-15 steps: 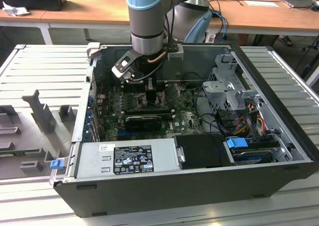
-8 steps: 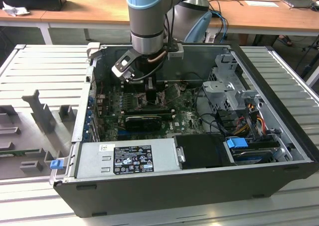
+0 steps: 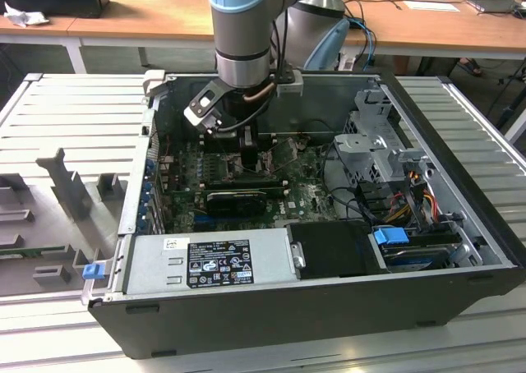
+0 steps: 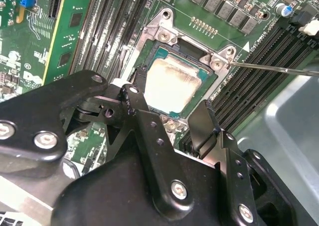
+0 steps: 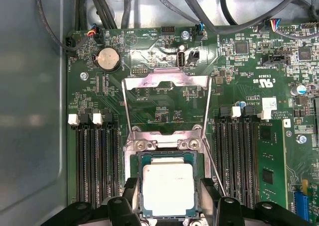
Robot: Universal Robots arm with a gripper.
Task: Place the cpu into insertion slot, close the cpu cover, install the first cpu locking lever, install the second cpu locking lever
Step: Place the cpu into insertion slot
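The arm (image 3: 242, 28) reaches down inside the computer case (image 3: 329, 299). In the second wrist view I see the gripper (image 4: 167, 109) hanging right over the insertion slot (image 4: 187, 48). The fingers (image 4: 130, 99) are spread wide, one on either side of the socket, wider than the chip and gripping nothing. In the first wrist view the cpu (image 5: 168, 188) lies flat in the slot, square inside its frame. The cpu cover (image 5: 167, 81) stands tipped up off the socket, open, and the green motherboard (image 5: 249, 76) shows through its cut-out. A thin locking lever (image 5: 215, 167) angles up just beside the slot, unlatched.
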